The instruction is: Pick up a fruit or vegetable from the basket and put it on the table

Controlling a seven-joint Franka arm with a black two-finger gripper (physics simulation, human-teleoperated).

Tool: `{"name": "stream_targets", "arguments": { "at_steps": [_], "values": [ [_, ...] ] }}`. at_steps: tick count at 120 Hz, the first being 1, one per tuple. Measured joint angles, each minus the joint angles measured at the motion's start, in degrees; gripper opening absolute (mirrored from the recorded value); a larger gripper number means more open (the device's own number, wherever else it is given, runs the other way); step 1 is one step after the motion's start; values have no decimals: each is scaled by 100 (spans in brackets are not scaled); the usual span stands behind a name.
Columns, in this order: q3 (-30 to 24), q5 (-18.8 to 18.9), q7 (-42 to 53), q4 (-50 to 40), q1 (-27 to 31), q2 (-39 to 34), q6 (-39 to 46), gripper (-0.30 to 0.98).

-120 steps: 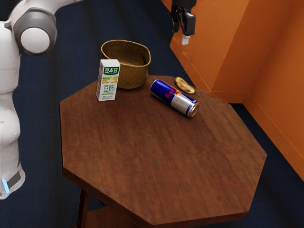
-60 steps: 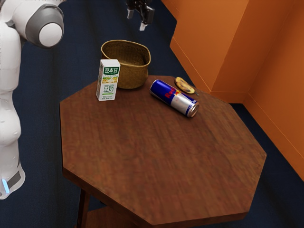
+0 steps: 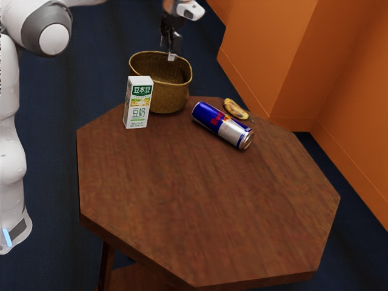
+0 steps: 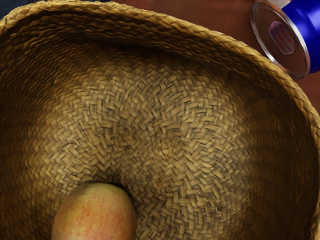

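Fruit (image 4: 95,215), possibly a mango, lies inside the basket (image 3: 168,97) below the pincer (image 3: 168,53).

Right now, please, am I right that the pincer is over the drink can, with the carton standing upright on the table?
The pincer is over the basket, not the drink can, as the exterior view shows; the carton does stand upright.

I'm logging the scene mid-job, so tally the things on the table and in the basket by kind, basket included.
Fruit or vegetable: 2 (yellow-brown piece on the table, reddish-yellow piece in the basket)
Drink can: 1
Drink carton: 1
Basket: 1
Total: 5
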Motion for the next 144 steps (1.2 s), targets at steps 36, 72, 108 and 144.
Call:
{"name": "stream_targets", "arguments": {
  "at_steps": [36,72,108,144],
  "values": [
    [72,255,988,-174,60,296,526,69],
    [81,427,1663,-645,89,264,527,69],
    [82,665,2160,-950,94,274,667,69],
    [178,733,2501,-1276,205,289,897,69]
  ]
}}
